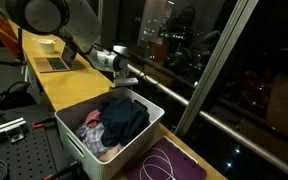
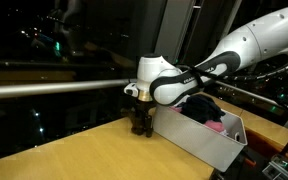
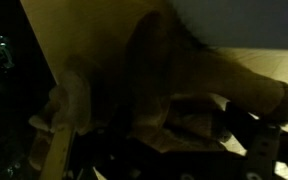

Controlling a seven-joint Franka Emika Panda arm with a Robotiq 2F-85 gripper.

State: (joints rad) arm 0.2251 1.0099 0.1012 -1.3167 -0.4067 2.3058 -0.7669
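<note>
Fingers (image 2: 133, 124): standing spread wide, grasping nothing I can see.
Bin (image 2: 189, 138): sitting at three o'clock from gripper (image 2: 140, 128).
Care: I'd be keeping those tips off its wall.

Wrist view dark and blurred throughout. Just beside the white bin (image 2: 199, 140), gripper (image 2: 139, 126) fingertips merge into shadow; contact with tabletop (image 2: 74, 150) indeterminable.

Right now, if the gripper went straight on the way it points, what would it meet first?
Most likely the brown soft toy, close beside the white bin: the gripper points down, jaws open, with the toy visible beneath it, though depth is unclear.
</note>
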